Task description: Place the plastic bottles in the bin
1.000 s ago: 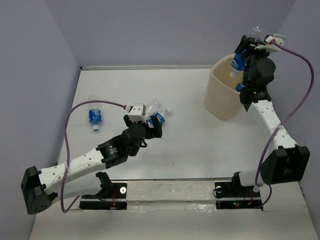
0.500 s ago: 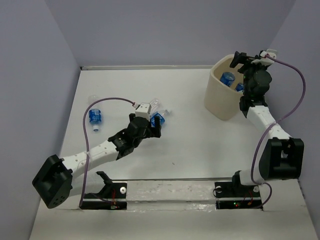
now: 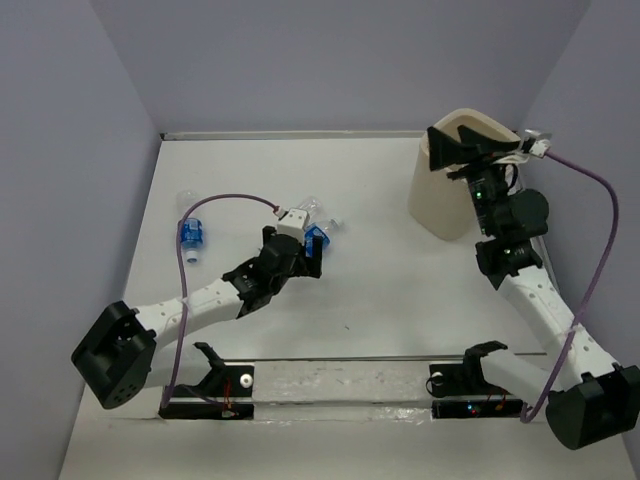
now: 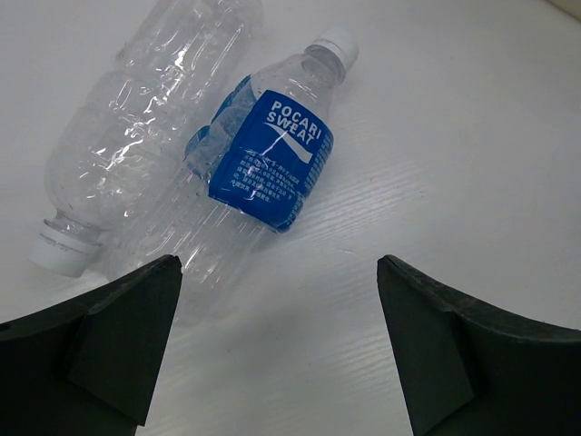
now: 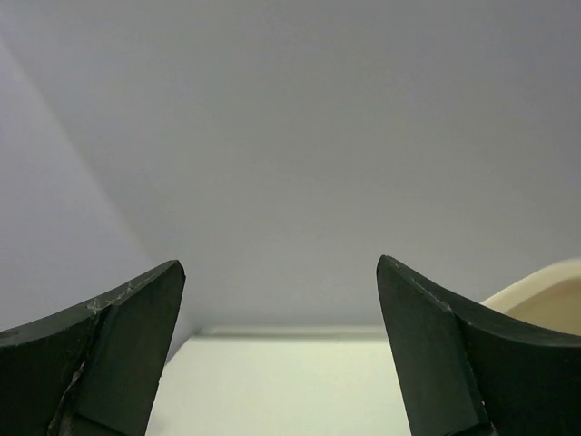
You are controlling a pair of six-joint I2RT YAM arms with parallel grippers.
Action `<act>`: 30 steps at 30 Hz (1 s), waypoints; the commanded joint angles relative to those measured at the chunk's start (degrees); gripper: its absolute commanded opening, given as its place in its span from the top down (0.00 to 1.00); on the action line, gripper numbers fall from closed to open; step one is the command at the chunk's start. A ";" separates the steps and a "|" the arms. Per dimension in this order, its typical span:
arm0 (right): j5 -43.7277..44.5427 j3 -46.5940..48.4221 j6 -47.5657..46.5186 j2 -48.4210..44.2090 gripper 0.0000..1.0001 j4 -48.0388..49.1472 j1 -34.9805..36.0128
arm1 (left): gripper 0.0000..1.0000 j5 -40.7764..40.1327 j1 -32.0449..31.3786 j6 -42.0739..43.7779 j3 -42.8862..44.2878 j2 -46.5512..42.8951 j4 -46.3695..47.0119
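Three plastic bottles [image 4: 272,163] are not yet binned: two lie touching near the table's [image 3: 400,290] middle, before the wide-open left gripper [image 4: 279,272], and a third bottle [image 3: 190,235] by its left edge. The right gripper [image 5: 281,272] hangs open, empty, beside the bin [image 3: 435,205] near the far right corner.

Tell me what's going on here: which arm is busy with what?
The left fingers are wide open just short of two plastic bottles lying side by side on the table: a blue-labelled bottle and a clear bottle showing no label. Neither is gripped yet. A third bottle lies farther left. The right fingers are open and empty, raised by the rim of the bin; what the bin holds is hidden.
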 commanded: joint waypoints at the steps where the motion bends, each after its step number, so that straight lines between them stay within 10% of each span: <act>1: 0.11 -9.26 4.68 -1.54 0.08 -4.83 11.26 | 0.01 -2.54 -0.08 1.97 2.51 2.25 1.25; 30: -5.60 -21.94 7.93 -4.27 0.04 -11.42 15.67 | 0.04 2.72 2.29 3.99 10.87 17.03 -2.80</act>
